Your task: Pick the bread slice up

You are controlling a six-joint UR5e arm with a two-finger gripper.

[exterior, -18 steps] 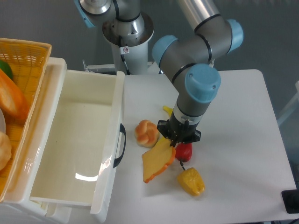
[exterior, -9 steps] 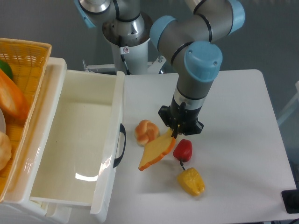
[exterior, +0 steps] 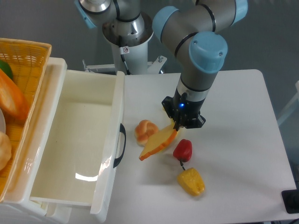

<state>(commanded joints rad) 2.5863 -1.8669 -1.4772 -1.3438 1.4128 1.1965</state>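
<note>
The bread slice (exterior: pixel 158 144) is a flat yellow-orange toast with a darker crust. It hangs tilted above the white table, its upper right corner pinched in my gripper (exterior: pixel 176 127). The gripper points straight down and is shut on that corner. The slice's lower end sits over the spot in front of the bun (exterior: pixel 146 131).
A yellow bell pepper (exterior: pixel 191 182) lies in front of the red one. An open white drawer (exterior: pixel 74 140) with a black handle (exterior: pixel 119 145) fills the left side. A wicker basket (exterior: pixel 18 93) with food stands at the far left.
The gripper has risen with the bread slice, lifting it off the table and carrying it slightly up and to the right. The other food has stayed in place.
</note>
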